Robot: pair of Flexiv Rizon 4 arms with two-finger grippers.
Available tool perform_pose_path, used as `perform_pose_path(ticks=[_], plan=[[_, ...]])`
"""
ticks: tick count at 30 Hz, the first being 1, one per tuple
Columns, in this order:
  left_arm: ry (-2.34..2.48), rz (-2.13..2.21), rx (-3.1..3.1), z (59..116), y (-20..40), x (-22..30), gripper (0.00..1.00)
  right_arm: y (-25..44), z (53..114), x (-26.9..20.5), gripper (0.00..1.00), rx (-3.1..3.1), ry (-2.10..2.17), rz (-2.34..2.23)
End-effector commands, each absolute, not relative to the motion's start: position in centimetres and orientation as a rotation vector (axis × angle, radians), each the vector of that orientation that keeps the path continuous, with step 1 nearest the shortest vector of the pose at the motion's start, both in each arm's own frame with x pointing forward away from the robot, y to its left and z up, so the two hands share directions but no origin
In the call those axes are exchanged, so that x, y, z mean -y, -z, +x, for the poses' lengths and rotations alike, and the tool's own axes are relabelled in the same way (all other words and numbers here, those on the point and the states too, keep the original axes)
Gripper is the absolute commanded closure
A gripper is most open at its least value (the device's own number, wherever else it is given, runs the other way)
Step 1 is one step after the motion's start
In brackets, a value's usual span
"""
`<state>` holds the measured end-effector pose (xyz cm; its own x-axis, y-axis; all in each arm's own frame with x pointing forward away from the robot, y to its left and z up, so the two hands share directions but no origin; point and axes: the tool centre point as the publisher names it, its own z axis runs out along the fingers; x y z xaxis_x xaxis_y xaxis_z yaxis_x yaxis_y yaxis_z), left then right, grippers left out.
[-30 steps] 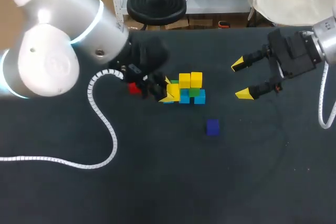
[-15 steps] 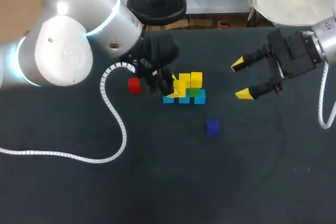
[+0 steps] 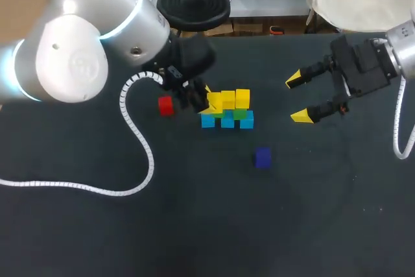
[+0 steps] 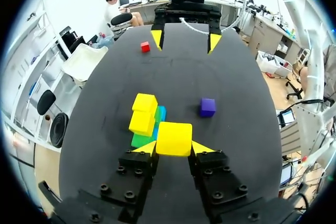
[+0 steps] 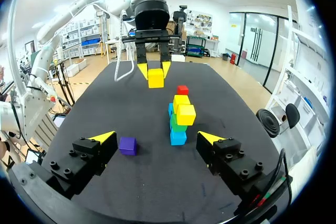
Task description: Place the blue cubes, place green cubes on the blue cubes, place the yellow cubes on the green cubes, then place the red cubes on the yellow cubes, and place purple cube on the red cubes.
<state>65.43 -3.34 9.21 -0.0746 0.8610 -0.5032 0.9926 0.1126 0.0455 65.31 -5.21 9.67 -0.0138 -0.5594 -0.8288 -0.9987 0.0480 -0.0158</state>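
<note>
My left gripper (image 3: 209, 103) is shut on a yellow cube (image 3: 214, 102) (image 4: 174, 138) (image 5: 155, 77), held just above the left end of the stack. The stack has three blue cubes (image 3: 227, 121) in a row at the bottom. Two green cubes (image 3: 240, 114) (image 4: 140, 140) and two yellow cubes (image 3: 235, 98) (image 4: 144, 113) sit higher up. A red cube (image 3: 166, 106) (image 5: 182, 89) lies on the table left of the stack. A purple cube (image 3: 262, 157) (image 4: 207, 107) (image 5: 127, 145) lies nearer the front. To the right of the stack, my right gripper (image 3: 299, 98) (image 5: 156, 137) stands wide open and empty.
The dark table (image 3: 194, 225) carries only these cubes. My left arm's white cable (image 3: 133, 154) loops over the table's left part. A second red cube (image 4: 145, 46) lies beside my right gripper in the left wrist view.
My left gripper has shifted slightly right and toward the far side with the yellow cube, uncovering the red cube beside it. The right arm has not moved.
</note>
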Motion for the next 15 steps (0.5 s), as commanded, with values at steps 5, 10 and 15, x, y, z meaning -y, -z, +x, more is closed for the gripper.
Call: perform_pose_path(ticks=[5, 10, 15], plan=[[0.417, 1.778, -2.057, 67.4, -7.6, 3.6, 1.00, -9.6, 65.3, 5.2, 0.00, -1.652, -0.827, -1.588], [0.413, 1.770, -2.077, 68.3, -7.2, 3.9, 1.00, -9.6, 65.3, 5.2, 0.00, -1.652, -0.827, -1.588], [0.411, 1.772, -2.092, 68.7, -6.7, 3.8, 1.00, -9.6, 65.3, 5.2, 0.00, -1.652, -0.827, -1.588]])
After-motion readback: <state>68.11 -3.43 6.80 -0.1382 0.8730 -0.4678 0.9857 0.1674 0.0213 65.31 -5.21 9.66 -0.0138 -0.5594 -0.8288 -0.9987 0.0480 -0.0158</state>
